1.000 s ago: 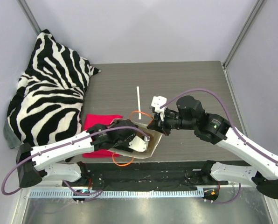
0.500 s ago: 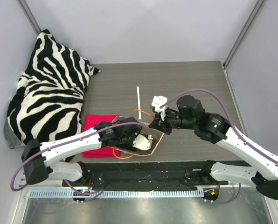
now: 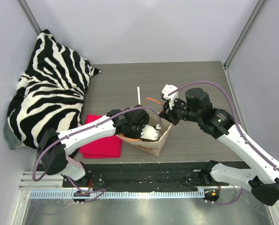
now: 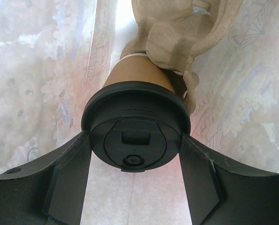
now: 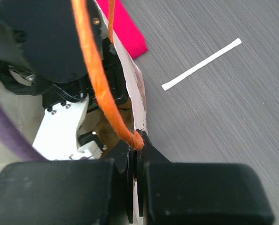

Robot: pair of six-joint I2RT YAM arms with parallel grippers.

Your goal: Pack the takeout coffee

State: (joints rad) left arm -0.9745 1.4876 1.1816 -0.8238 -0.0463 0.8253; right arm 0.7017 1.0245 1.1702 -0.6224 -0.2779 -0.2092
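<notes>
- Top view: the kraft paper bag [image 3: 148, 142] stands open on the bench [image 3: 195, 79], just beside a red cloth [image 3: 101, 144]. A white stick [image 3: 139, 97] lies behind it and a zebra cushion [image 3: 48, 89] sits well to the left.
- The left arm [image 3: 90, 132] reaches down into the bag's mouth, and the cup is hidden from this view. The right hand [image 3: 167, 114] is at the bag's far rim.
- Left wrist view: the takeout coffee [image 4: 135, 84] is inside the bag, with pale paper walls on both sides. Its base is nested in the tan pulp carrier [image 4: 177, 33].
- The left hand [image 4: 135, 140] is narrowed onto the cup, with a finger pressed against each side of the black lid [image 4: 135, 143].
- My judgement is that the cup is light, with thin paper walls that dent under a hard squeeze. The lid is smooth, only pressed on, and could pop off.
- A safer hold is probably just under the lid, where the rolled rim stiffens the cup. I cannot tell whether it is full, so it is best kept upright.
- Right wrist view: the right hand's fingers are pinched flat together on the bag's rim, right where the orange handle [image 5: 95, 75] is anchored, holding the mouth open.
- The paper there is thin and would probably tear under a sharp tug.
</notes>
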